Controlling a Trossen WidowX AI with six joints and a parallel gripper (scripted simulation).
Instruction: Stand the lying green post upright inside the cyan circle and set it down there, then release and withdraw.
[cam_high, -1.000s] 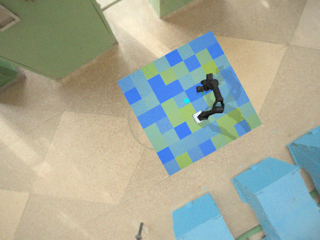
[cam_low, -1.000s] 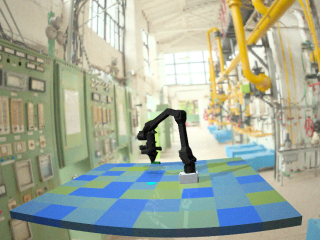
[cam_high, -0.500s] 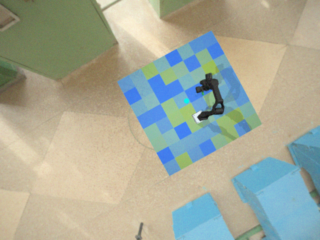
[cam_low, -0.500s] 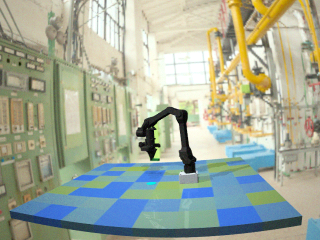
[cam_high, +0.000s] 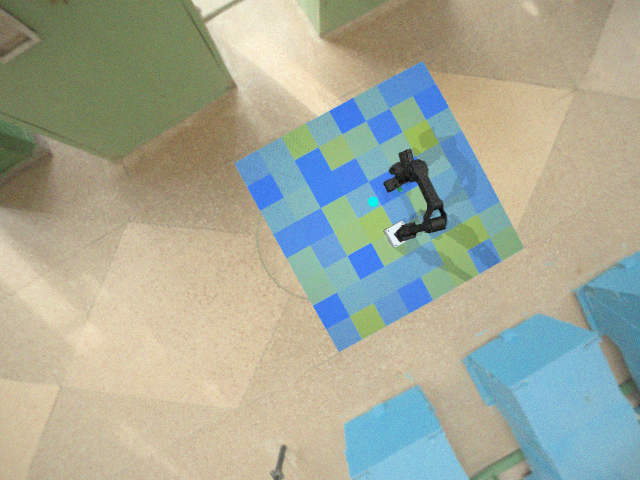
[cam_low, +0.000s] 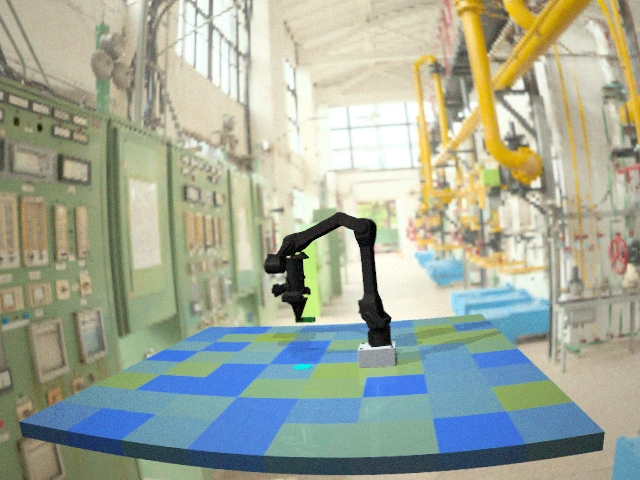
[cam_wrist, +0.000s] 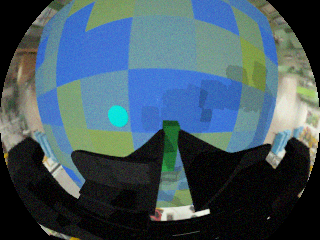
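The green post (cam_high: 399, 189) (cam_low: 307, 319) (cam_wrist: 170, 150) lies level, held off the table top. My gripper (cam_low: 299, 316) (cam_wrist: 170, 133) points down and is shut on the post near one end; the rest of it sticks out sideways, toward the arm's base in the wrist view. In the top view the arm hides most of the post. The flat cyan circle (cam_high: 373, 202) (cam_low: 302, 366) (cam_wrist: 118, 116) is on the table top, uncovered, left of the fingers in the wrist view. The gripper and post are beside the circle, not over it.
The patchwork table (cam_high: 320, 180) (cam_low: 320, 436) carries the arm's pale base (cam_high: 394, 235) (cam_low: 377, 356), to the right of the circle in the exterior view. The arm's dark shadows fall across the table. Green cabinets and blue blocks stand off the table, in the surroundings.
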